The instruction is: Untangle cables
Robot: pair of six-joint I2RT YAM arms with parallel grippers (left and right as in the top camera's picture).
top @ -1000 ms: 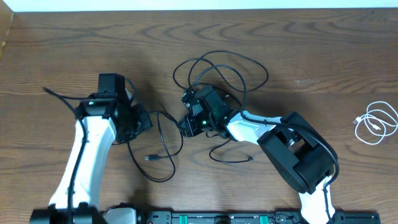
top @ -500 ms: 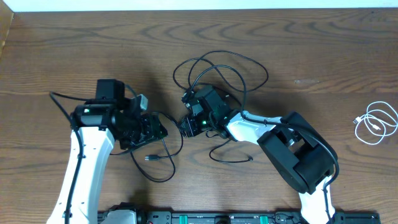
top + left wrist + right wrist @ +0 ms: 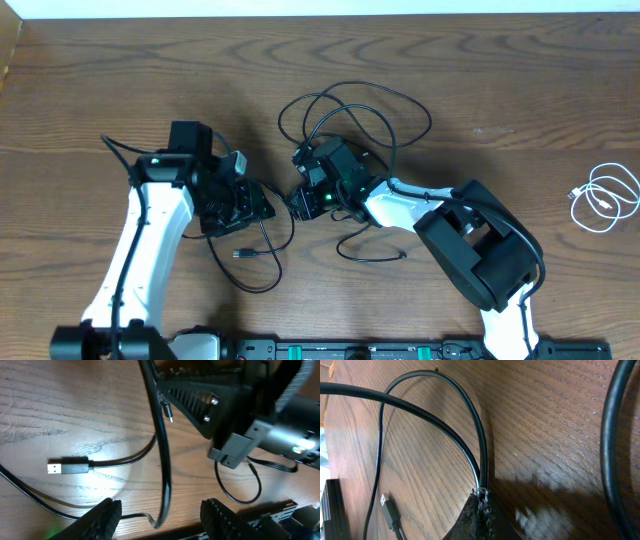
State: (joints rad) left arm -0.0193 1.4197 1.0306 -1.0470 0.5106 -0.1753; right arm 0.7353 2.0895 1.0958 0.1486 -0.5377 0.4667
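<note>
On the wooden table [image 3: 500, 60] nothing is solved yet, but one thing moved. The left arm [image 3: 150, 240] has swung in from the left side toward the middle over the last second. The right arm [image 3: 470, 240] hasn't budged.

The black cables [image 3: 355, 100] are still one overlapping heap of loops in the centre, trailing down and left toward the left arm. The white cord [image 3: 605, 197] sits coiled by itself well apart at the right edge (looks like that one's already out of the mess).

The left gripper [image 3: 160, 510] now hangs right over a trailing loop, and its jaws have spread wider than they were a second ago. In the left wrist view its fingers [image 3: 107, 517] stand apart with a black strand running between them, not pinched, so it's holding nothing. The right gripper [image 3: 481, 497] stays clamped tight on a strand of the black cables at the left side of the heap.

My read: right is anchoring the tangle while left lines up to grab the loose run and drag it clear. A USB plug [image 3: 70, 467] lies flat on the wood just beside that strand.

Containers: none in any view, no tray or bin, everything is lying straight on the table
</note>
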